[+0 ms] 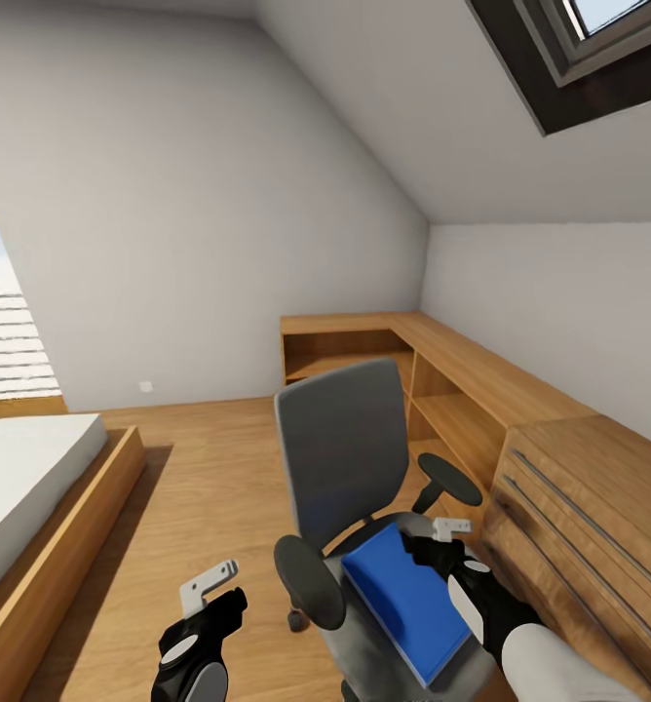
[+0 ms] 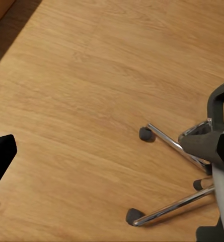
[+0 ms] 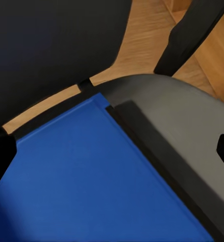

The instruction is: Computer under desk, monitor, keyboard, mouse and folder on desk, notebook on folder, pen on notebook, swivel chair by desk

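The grey swivel chair [image 1: 343, 458] stands on the wooden floor with its back toward the desk [image 1: 462, 356], a wooden run along the right wall. A blue folder [image 1: 406, 603] lies flat on the chair's seat. My right gripper [image 1: 427, 552] hovers open just above the folder's far right edge; in the right wrist view the folder [image 3: 91, 176] spreads below, with a black fingertip [image 3: 1, 156] at each side. My left gripper [image 1: 228, 603] hangs open over bare floor left of the chair, and its wrist view looks down on the chair's chrome legs and casters [image 2: 164, 143].
A wooden drawer unit [image 1: 589, 507] stands close on the right, beside the chair. Open shelves [image 1: 345, 356] sit under the desk at the back. A bed with a wooden frame [image 1: 43, 517] lies at the left. A skylight [image 1: 579, 49] is overhead.
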